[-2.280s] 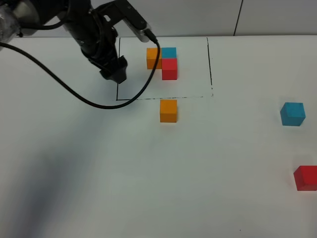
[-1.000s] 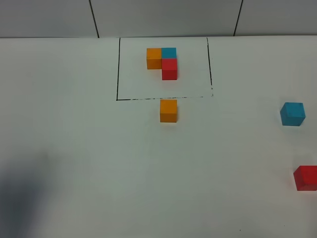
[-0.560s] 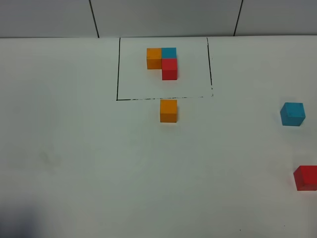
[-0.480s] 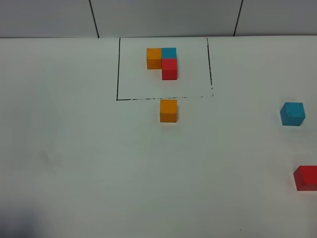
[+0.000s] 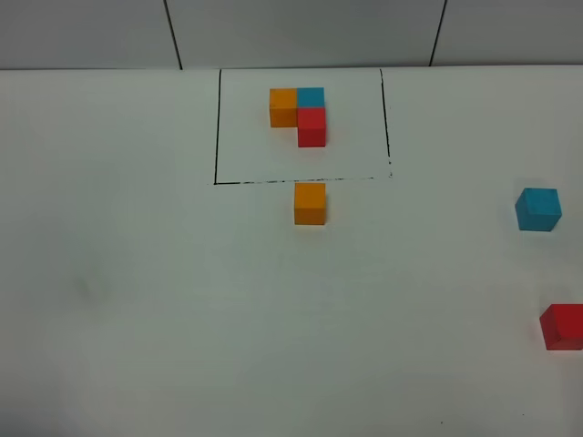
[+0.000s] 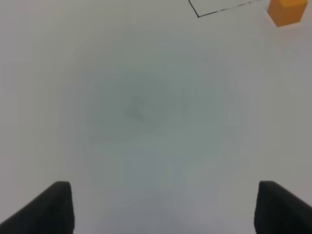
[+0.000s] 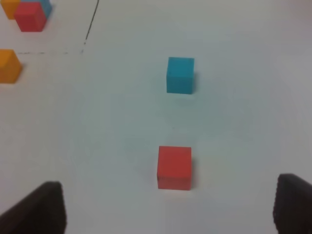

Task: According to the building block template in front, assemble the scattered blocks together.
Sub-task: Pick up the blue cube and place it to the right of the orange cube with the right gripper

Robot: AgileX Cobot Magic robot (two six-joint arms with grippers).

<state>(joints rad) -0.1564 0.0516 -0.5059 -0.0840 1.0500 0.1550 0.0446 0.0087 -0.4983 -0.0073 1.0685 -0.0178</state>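
Observation:
The building block template (image 5: 299,116) is an L of orange, cyan-blue and red cubes inside a black-line rectangle at the table's far middle. A loose orange cube (image 5: 310,203) sits just in front of the frame line and shows in the left wrist view too (image 6: 287,10). A loose cyan-blue cube (image 5: 537,209) lies far right, with a loose red cube (image 5: 562,327) nearer the right edge. Neither arm shows in the high view. My left gripper (image 6: 163,207) is open over bare table, nothing between its fingers. My right gripper (image 7: 168,207) is open, hovering short of the red cube (image 7: 174,167) and cyan-blue cube (image 7: 180,74).
The white table (image 5: 182,300) runs to a grey panelled wall (image 5: 301,32) at the back. The black frame line's corner (image 6: 197,14) appears in the left wrist view.
The left arm, earlier hovering beside the template, has pulled back out of the high view; its shadow at the lower left has faded away. No cube has moved.

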